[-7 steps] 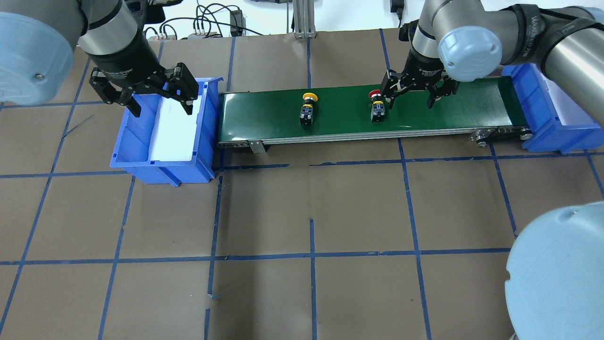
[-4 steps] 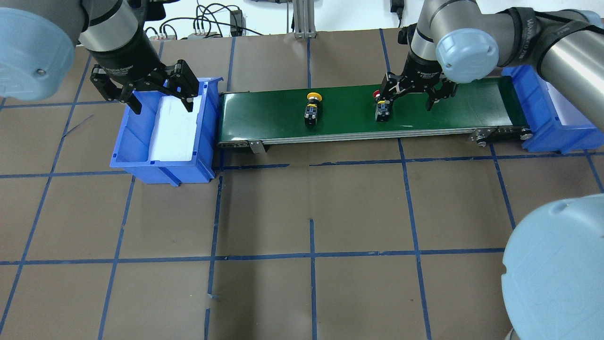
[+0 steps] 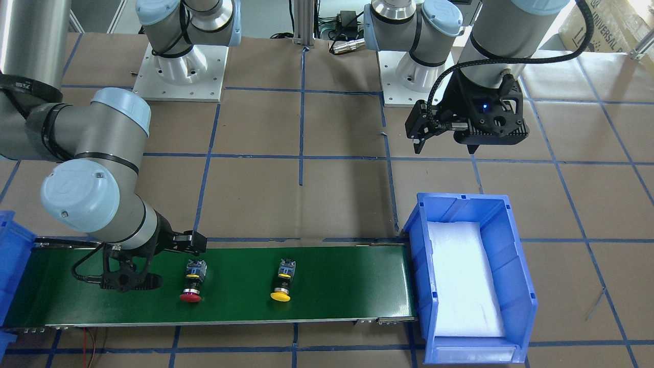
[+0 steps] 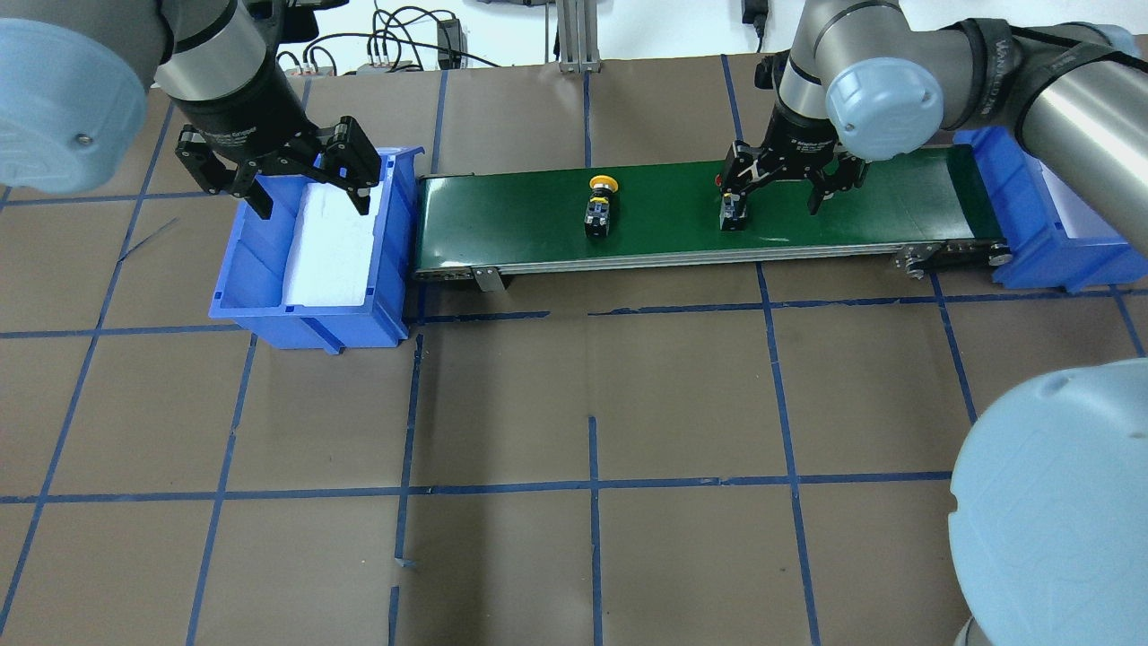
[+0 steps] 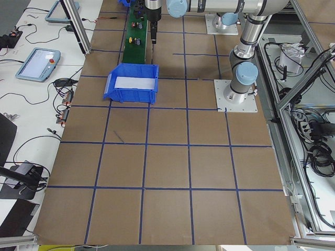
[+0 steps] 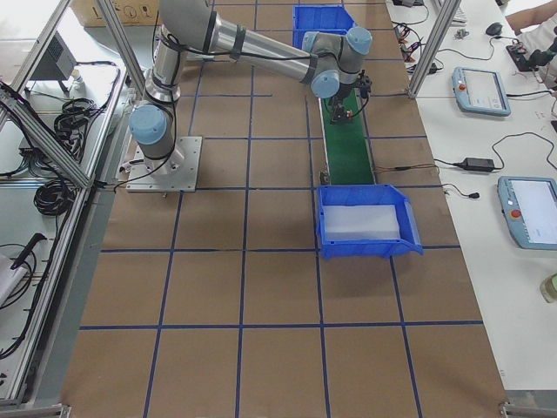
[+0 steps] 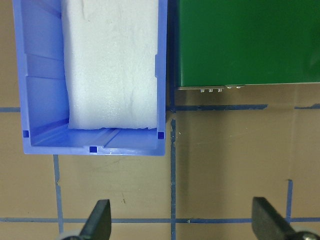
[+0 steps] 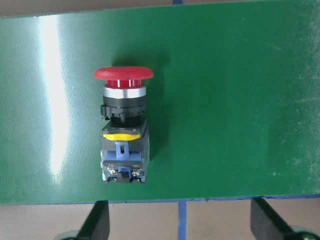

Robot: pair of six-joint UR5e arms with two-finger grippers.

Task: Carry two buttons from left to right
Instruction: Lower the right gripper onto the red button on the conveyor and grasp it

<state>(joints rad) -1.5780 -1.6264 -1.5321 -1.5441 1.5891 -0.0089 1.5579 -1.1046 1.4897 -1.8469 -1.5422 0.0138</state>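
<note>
The red button (image 3: 191,283) lies on its side on the green conveyor belt (image 3: 347,286). It shows whole in the right wrist view (image 8: 124,125) and is partly hidden in the overhead view (image 4: 729,213). My right gripper (image 4: 776,190) hovers open just above the belt. The button is below its fingers (image 4: 732,184), not between the jaws. The yellow button (image 4: 599,205) lies mid-belt and also shows in the front view (image 3: 283,281). My left gripper (image 4: 309,193) is open and empty, high over the left blue bin (image 4: 305,314).
The left bin (image 7: 95,147) holds a white foam pad. A second blue bin (image 4: 1049,260) stands at the belt's right end. The brown paper table top with blue tape lines surrounds them. Cables and a post stand behind the belt.
Both buttons have moved right along the belt. The red one has come up under the right gripper's finger. The right gripper moved slightly down. The left gripper has barely moved.
</note>
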